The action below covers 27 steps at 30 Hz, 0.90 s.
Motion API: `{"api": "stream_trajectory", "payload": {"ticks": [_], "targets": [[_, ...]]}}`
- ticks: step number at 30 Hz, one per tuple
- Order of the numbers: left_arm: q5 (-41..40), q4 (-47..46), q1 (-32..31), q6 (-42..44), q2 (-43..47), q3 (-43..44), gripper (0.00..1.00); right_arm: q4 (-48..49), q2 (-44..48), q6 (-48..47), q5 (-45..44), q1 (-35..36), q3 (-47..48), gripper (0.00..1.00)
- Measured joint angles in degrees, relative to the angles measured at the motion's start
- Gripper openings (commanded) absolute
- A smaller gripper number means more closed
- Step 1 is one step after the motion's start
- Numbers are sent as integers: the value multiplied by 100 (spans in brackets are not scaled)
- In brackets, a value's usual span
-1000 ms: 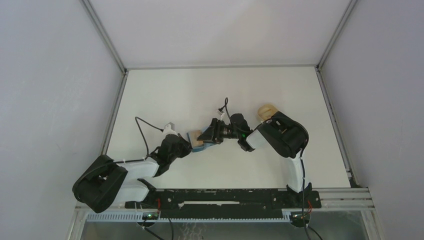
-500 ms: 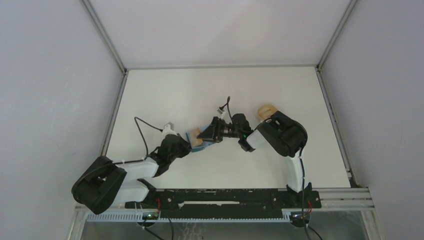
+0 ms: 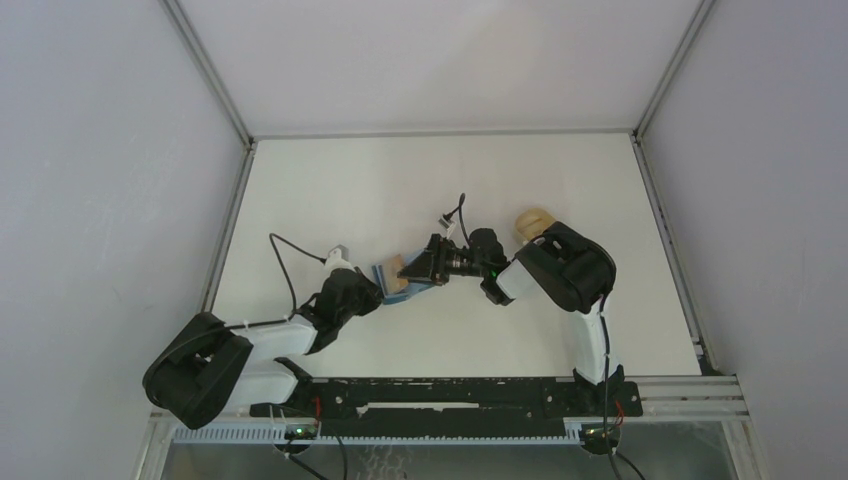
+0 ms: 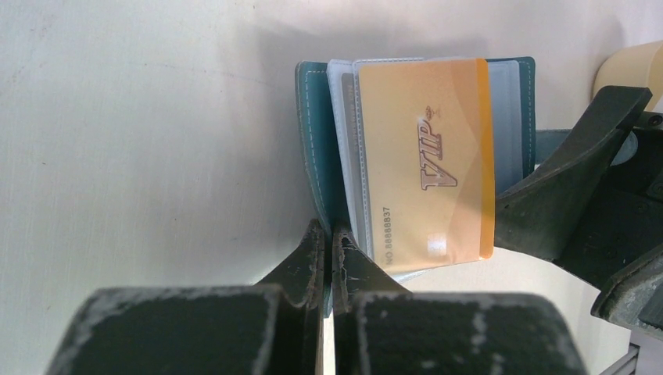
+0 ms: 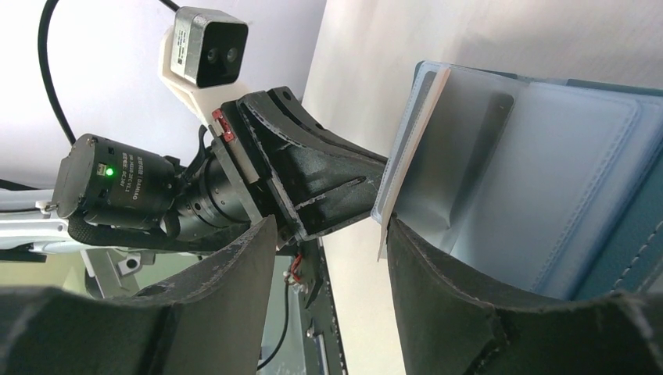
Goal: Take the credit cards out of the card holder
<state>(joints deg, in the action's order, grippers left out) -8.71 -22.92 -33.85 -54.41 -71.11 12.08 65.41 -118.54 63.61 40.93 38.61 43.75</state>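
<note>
The teal card holder (image 4: 313, 148) stands open on the table, with clear sleeves fanned out. A tan card (image 4: 426, 156) marked VIP sits in the front sleeve. My left gripper (image 4: 328, 234) is shut on the holder's teal cover at its lower edge. In the top view the holder (image 3: 396, 280) lies between both grippers. My right gripper (image 5: 328, 230) is open, and one of its fingers (image 5: 438, 289) rests against the edge of the sleeves (image 5: 469, 172), with the other finger clear of them. The edge of a dark grey card shows behind the tan card.
A beige roll-like object (image 3: 535, 220) lies on the white table (image 3: 400, 180) behind the right arm. Raised rails (image 3: 232, 220) run along the table's left and right sides. The left arm's wrist camera (image 5: 205, 47) faces the right wrist.
The right arm's wrist has shifted slightly to the right and turned a little. The holder and my left gripper have stayed in place.
</note>
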Motion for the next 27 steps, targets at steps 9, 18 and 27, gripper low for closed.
{"api": "stream_trajectory", "payload": {"ticks": [9,18,27], "targets": [[0,4,0,0,4,0,0,-2,0,-44,11,-2,0,61],[22,94,-7,4,83,0,0,-9,0,-138,9,-87,-109,61],[28,101,-7,42,105,0,0,-151,37,-291,9,-234,-221,61]]}}
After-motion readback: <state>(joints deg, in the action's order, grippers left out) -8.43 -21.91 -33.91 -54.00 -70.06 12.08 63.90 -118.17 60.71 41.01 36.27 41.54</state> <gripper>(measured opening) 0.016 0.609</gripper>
